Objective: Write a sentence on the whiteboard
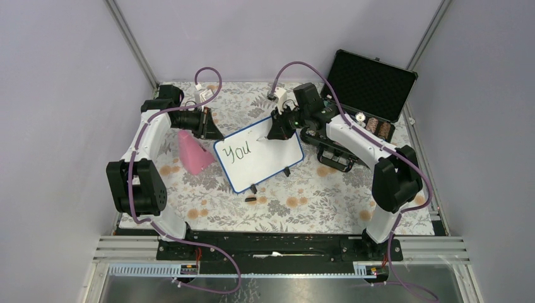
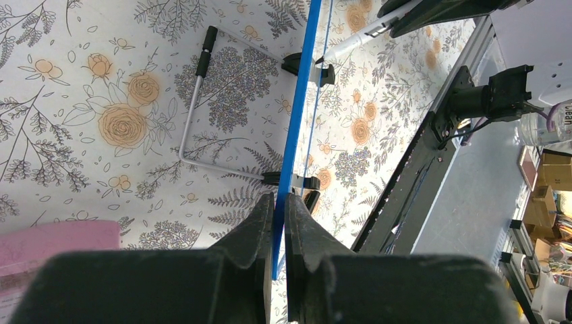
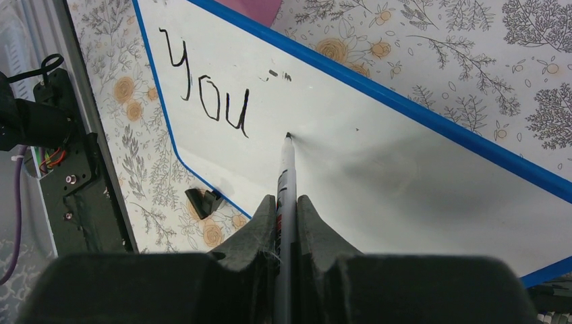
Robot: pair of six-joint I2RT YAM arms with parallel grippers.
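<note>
You are early in the job. The sentence (image 1: 238, 151) so far amounts to one word, "You", in dark marker near the left end of the whiteboard (image 1: 271, 158). A couple of faint specks sit just above and to the right of it. Everything right of that word is bare white, so I judge most of the writing is left to do, and you have plenty of room for it.

The whiteboard lies at an angle in the middle of the table (image 1: 315, 202), between the two arms. A pink object (image 1: 192, 154) sits just beside its left edge and an open black case (image 1: 372, 82) is at the far right.

Your right gripper (image 3: 287, 202) is closed tightly on the barrel of a marker (image 3: 286, 169), which runs straight out between the fingers. The marker's tip touches the white surface just right of the "u", placed where the next word would start.

Your left gripper (image 2: 278, 199) is pinched almost fully closed on the board's thin blue frame at the far-left corner. The edge runs up between its fingers, which looks like a steadying hold for the board while you write.
</note>
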